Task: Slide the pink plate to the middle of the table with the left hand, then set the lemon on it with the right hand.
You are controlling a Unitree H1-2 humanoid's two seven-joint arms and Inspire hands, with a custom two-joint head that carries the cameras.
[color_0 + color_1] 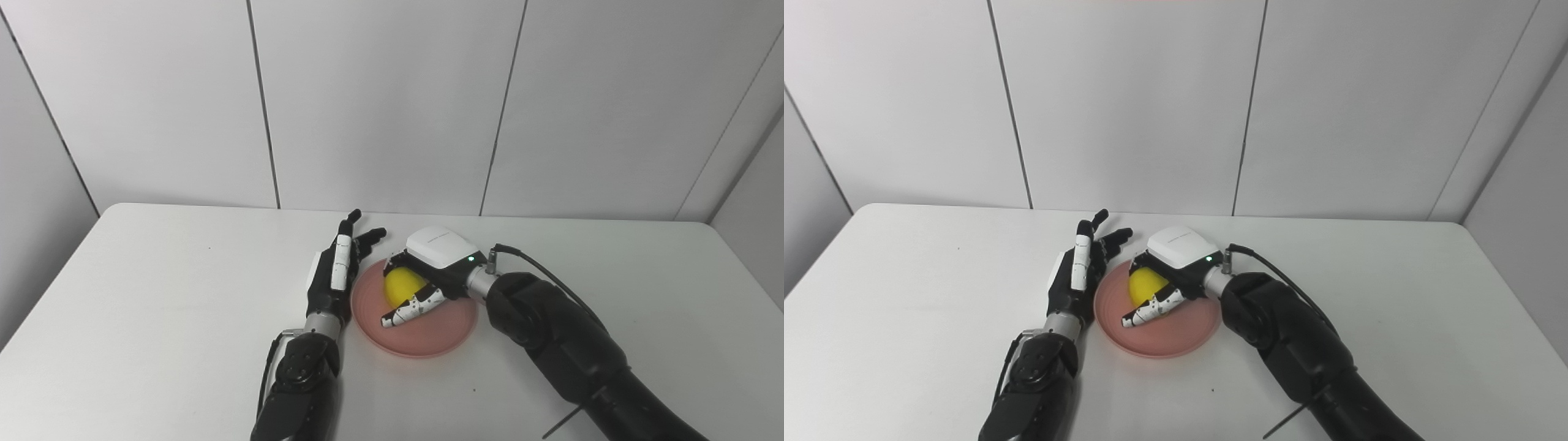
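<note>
The pink plate [432, 335] lies near the middle of the white table. The yellow lemon [401, 286] sits on the plate's left half. My right hand [436, 260] is over the plate, its fingers curled over the lemon's top and far side and its thumb lying along the lemon's near side. My left hand [337, 269] is open, fingers stretched out and pointing away from me. It stands on edge just beside the plate's left rim and holds nothing. The same layout shows in the right eye view, with the lemon [1144, 285] on the plate [1176, 340].
The white table [153, 294] ends at a white panelled wall [380, 104] behind. My right arm's black cable [551, 278] loops above the forearm. Nothing else stands on the table.
</note>
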